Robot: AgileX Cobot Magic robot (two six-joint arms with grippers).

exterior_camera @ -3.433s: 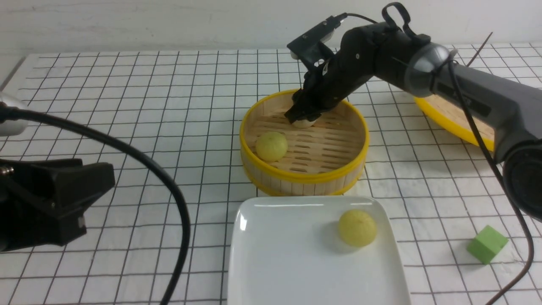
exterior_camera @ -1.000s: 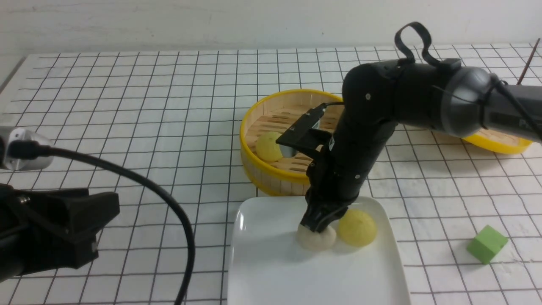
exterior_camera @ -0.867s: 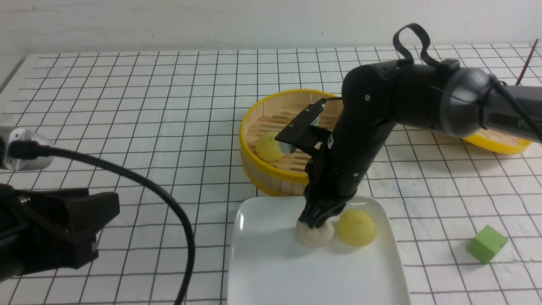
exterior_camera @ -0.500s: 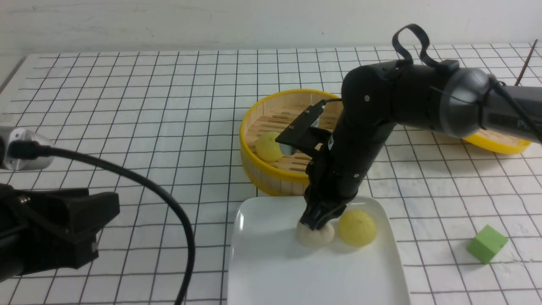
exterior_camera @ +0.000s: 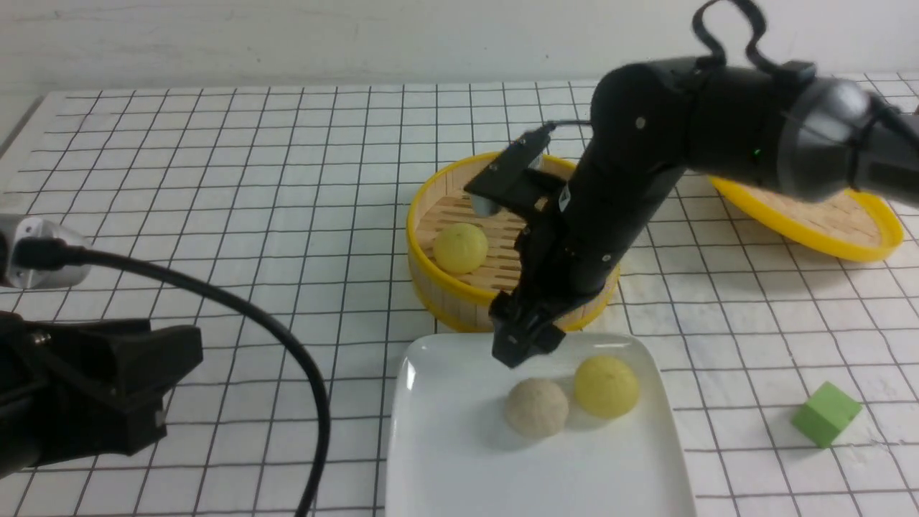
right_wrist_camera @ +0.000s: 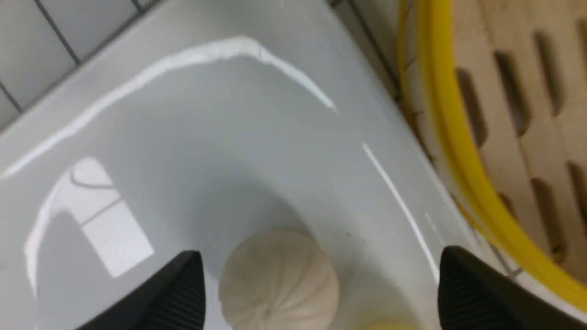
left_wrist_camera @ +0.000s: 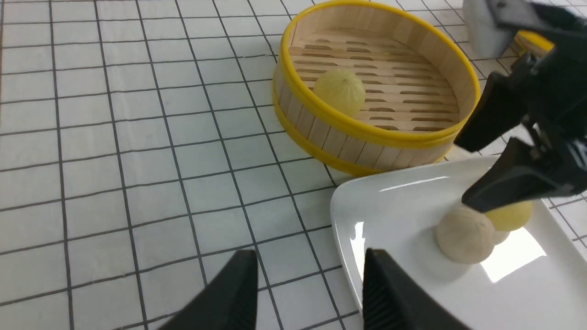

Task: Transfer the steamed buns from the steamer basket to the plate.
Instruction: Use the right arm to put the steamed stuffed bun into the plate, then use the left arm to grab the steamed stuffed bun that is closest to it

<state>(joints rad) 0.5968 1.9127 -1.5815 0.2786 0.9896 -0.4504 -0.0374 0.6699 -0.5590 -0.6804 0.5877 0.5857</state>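
i find the right gripper (exterior_camera: 530, 347) open wide over the plate (exterior_camera: 459, 459), its two fingers well parted and nothing held between them. the beige bun (exterior_camera: 537, 408) sits on the plate just below those fingertips, dome-shaped and matte, with fine creases running to a pinched middle; i note no tear. the yellow bun (exterior_camera: 606, 386) lies close by on the plate, on the right side of the beige one, pale and smooth-sided; whether the two touch i cannot tell. a second yellow bun (exterior_camera: 460, 248) rests inside the steamer basket (exterior_camera: 467, 288), forward and to the left of the same gripper, round and whole to my eye. the basket stands upright just beyond the plate. obstruction noted: from my front view the right arm (exterior_camera: 646, 129) passes across the basket's right-hand part and hides some of the slatted floor. the green cube (exterior_camera: 827, 414) is off to the gripper's right, on the gridded table (exterior_camera: 287, 215), and the woven lid (exterior_camera: 811, 208) lies further forward on that side. the left gripper (left_wrist_camera: 311, 256) is open and empty, left of the plate.
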